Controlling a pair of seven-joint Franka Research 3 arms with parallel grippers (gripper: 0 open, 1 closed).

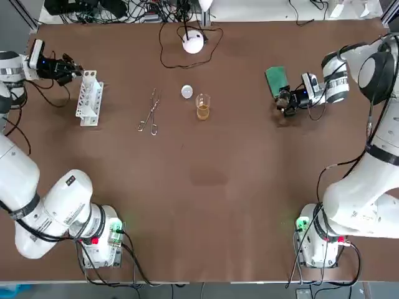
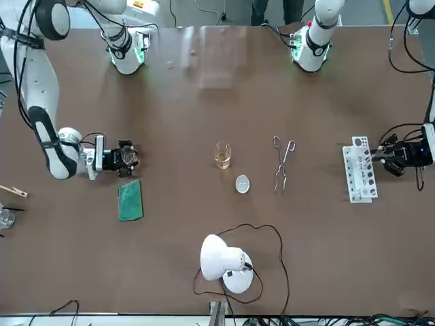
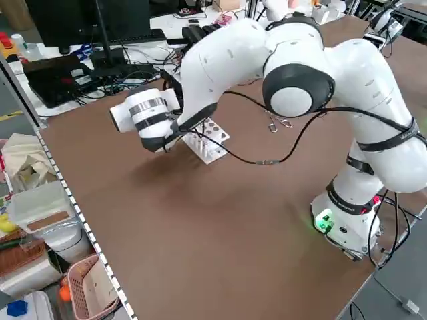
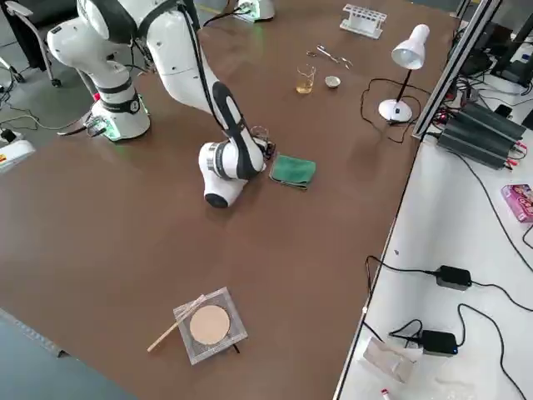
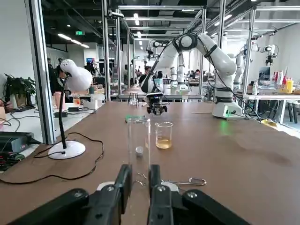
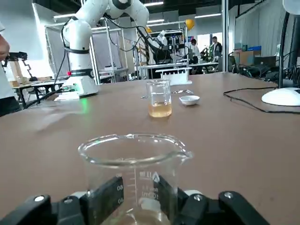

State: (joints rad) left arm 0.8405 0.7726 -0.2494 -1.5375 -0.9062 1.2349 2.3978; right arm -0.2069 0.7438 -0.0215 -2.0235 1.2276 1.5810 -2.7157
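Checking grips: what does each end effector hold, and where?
The left end effector grips a tube low down; the right end effector, a beaker by its lower wall.

Table was plain brown; left arm and right arm were white with black joint bands, and left gripper and right gripper were black. Test tube was clear glass, empty beaker was clear with white graduation marks, and second beaker was clear over amber liquid. Cloth was green, rack white, lamp white on a black cord, dish white, tongs silver-grey.
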